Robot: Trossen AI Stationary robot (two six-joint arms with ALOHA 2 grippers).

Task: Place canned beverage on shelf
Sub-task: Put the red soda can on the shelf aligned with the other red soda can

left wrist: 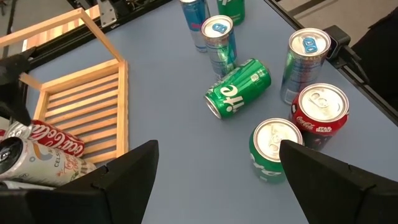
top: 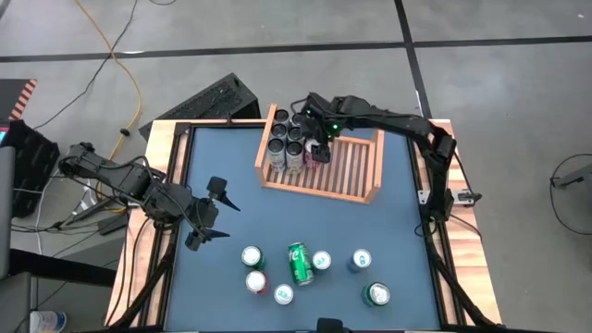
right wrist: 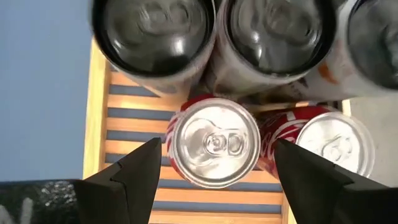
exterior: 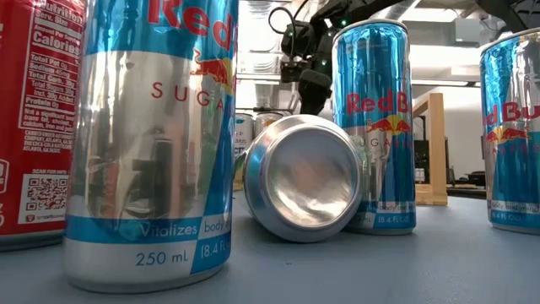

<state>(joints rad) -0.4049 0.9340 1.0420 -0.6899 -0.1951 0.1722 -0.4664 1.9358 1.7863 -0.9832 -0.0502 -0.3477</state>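
The right gripper (right wrist: 214, 171) was held spread above a red Coca-Cola can (right wrist: 214, 144) standing in the shelf (top: 356, 171). The left gripper (top: 215, 213) was parked apart over the table (top: 388, 231).

The shelf (top: 369, 165) is crowded only at its left end, where upright cans (top: 285, 148) stand packed together; the slatted floor to their right lies bare up to the far wall. Between the shelf's low front rim and the loose cans (top: 314, 268) near the front edge, the tabletop (top: 388, 222) is open. Those cans stand scattered around a fallen green can (top: 298, 264), leaving gaps
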